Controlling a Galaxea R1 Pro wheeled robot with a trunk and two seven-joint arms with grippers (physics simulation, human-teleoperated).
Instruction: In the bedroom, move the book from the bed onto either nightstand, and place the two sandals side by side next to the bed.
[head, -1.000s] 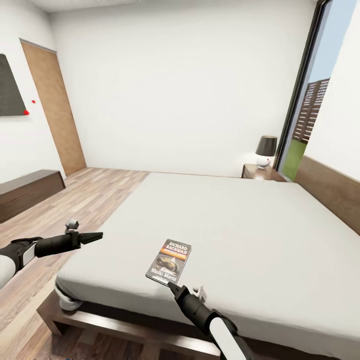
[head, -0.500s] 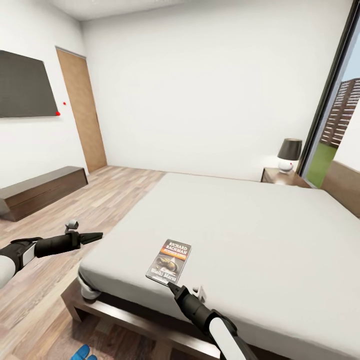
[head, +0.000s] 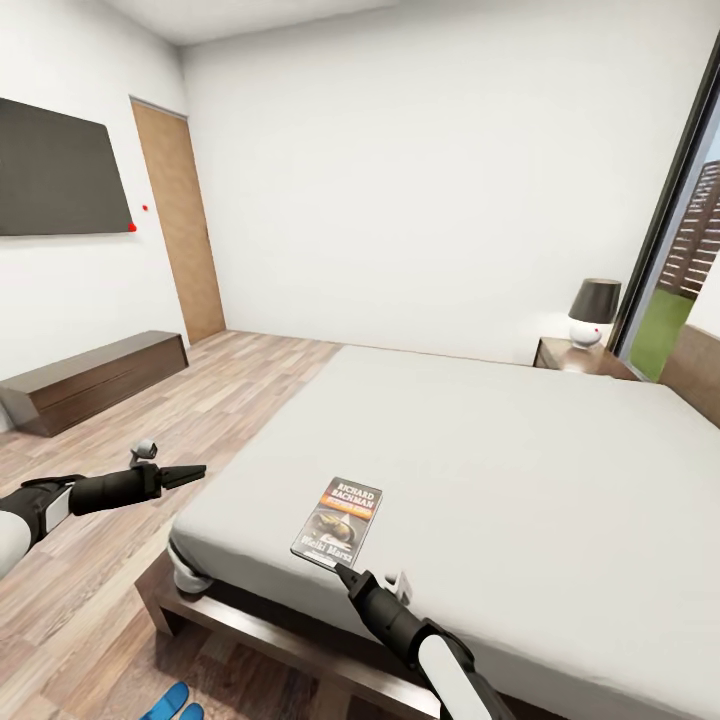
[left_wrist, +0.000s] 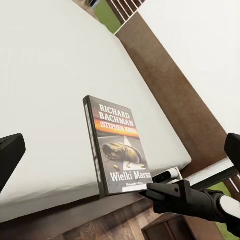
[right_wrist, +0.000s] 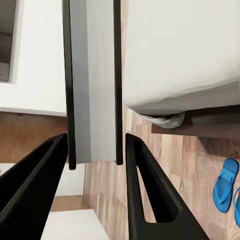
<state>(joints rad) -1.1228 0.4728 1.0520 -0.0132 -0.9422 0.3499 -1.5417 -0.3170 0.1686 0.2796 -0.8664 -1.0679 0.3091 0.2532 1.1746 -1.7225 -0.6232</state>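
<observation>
The right gripper (head: 340, 570) is clamped on the near short edge of the book (head: 339, 522); the book's long axis runs away from it toward the nightstand (head: 580, 357) at the bed's (head: 520, 470) far corner

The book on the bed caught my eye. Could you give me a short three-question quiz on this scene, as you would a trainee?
1. True or false: the book sits between the jaws of the right gripper.
2. What stands on the nightstand? A) a lamp B) a vase C) a clock
3. Fill in: the sandals on the wood floor are ____.
Key: 1 true; 2 A; 3 blue.
</observation>
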